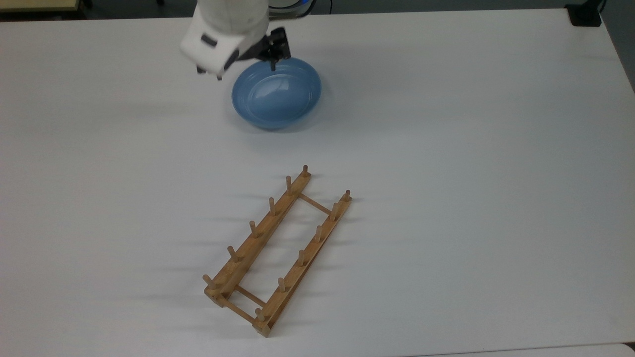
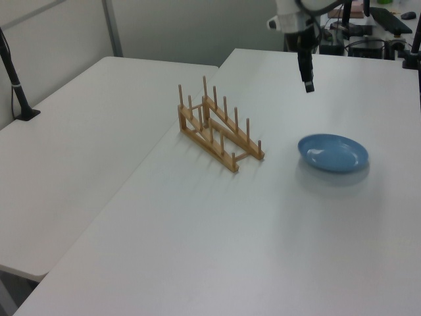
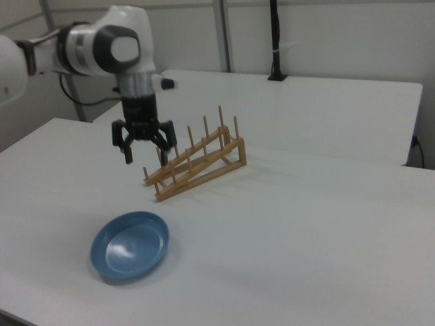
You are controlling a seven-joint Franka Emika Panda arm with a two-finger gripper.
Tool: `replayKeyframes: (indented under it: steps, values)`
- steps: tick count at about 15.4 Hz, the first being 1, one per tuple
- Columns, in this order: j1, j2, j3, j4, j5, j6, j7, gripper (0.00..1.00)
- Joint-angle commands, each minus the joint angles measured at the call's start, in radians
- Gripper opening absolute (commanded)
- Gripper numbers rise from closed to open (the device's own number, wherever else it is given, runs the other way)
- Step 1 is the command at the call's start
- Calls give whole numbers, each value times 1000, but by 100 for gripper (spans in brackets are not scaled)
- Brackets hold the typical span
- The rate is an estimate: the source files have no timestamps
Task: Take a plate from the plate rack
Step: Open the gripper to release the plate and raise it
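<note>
Light blue plate: one, lying flat on the white table, below the jaws, not touching them.
Wooden plate rack: one, two rails, six pegs each, holding nothing, well apart from the jaws.
Jaws: spread wide, gripping nothing, hanging above the table.
Writing: none legible.

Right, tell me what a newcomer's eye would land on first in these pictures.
First the light blue plate, lying flat on the white table apart from the rack. Next the wooden plate rack, standing with no plate between its pegs, nearer the top view's bottom edge. Then the arm's end effector, open and hanging in the air above the plate, holding nothing.
</note>
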Motion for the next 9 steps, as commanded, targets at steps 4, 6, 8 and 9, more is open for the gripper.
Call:
replayKeyframes:
  steps: [4, 6, 8, 9]
  values:
    - [27, -143, 40, -30, -19, 20, 214, 100]
    - [27, -160, 56, -32, -19, 21, 283, 100]
    - [19, -177, 74, -33, -19, 44, 349, 100]
    - [18, -184, 79, -38, -19, 59, 375, 100]
